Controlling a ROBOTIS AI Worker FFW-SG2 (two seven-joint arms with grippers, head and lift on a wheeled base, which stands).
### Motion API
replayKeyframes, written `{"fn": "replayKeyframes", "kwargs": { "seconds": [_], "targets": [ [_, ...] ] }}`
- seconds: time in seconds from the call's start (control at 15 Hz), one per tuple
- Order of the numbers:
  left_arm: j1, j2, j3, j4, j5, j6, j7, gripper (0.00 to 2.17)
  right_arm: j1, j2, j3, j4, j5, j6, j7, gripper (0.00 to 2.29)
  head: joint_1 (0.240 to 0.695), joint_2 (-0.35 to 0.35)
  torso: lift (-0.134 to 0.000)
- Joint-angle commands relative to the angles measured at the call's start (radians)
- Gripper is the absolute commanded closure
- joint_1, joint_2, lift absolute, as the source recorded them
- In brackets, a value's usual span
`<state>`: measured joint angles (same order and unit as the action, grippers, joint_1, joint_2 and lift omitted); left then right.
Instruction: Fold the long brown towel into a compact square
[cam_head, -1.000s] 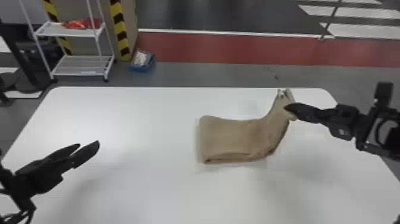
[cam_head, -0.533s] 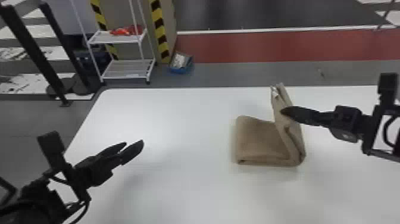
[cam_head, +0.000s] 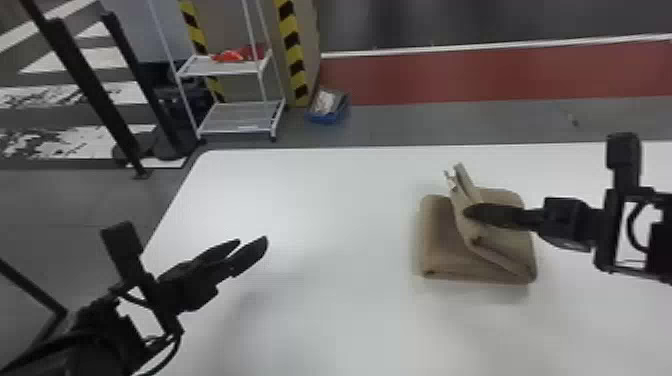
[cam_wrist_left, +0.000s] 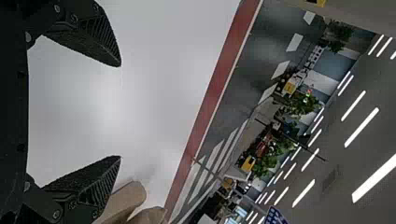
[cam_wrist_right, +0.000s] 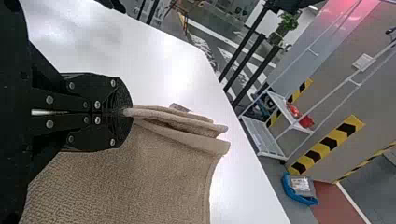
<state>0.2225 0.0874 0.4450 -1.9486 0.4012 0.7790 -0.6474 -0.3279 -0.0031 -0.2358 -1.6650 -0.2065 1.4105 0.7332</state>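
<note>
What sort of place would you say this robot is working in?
Probably an indoor workshop or test hall: there is a striped hazard post, a metal shelf rack and strip lights on the ceiling.

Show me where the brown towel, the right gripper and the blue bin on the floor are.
Brown towel (cam_head: 442, 250): head view, on its flat lower part.
Right gripper (cam_wrist_right: 126, 112): right wrist view, midway between its fingertips.
Blue bin (cam_head: 326, 119): head view, on its near wall.
</note>
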Motion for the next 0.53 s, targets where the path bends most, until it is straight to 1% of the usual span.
{"fn": "replayKeyframes", "kwargs": {
  "seconds": [0.0,0.2,0.27,0.33,0.4,0.47],
  "targets": [
    [0.0,0.0,0.003,-0.006,0.002,0.0,0.0,0.21,0.007,0.004,0.036,0.008,0.003,0.0,0.002,1.48,0.695,0.183,-0.124],
    [-0.011,0.0,0.001,-0.004,0.002,0.0,0.002,0.21,0.029,0.004,0.079,0.008,0.003,0.0,0.003,1.45,0.695,0.203,-0.124],
    [-0.017,0.0,0.0,0.002,0.002,0.0,0.002,0.21,0.035,0.004,0.084,0.014,-0.001,0.0,0.003,1.01,0.695,0.215,-0.124],
    [-0.02,0.0,-0.003,0.007,0.002,0.0,0.003,0.21,0.039,0.004,0.084,0.019,-0.01,0.003,0.002,0.4,0.695,0.22,-0.124],
    [-0.025,-0.002,-0.008,0.01,0.002,0.0,0.003,0.21,0.046,0.004,0.089,0.019,-0.011,0.009,0.008,0.03,0.695,0.224,-0.124],
    [-0.032,-0.002,-0.011,0.014,0.002,0.0,0.003,0.21,0.053,0.004,0.09,0.017,-0.014,0.012,0.017,0.0,0.695,0.227,-0.124]
  ]
}}
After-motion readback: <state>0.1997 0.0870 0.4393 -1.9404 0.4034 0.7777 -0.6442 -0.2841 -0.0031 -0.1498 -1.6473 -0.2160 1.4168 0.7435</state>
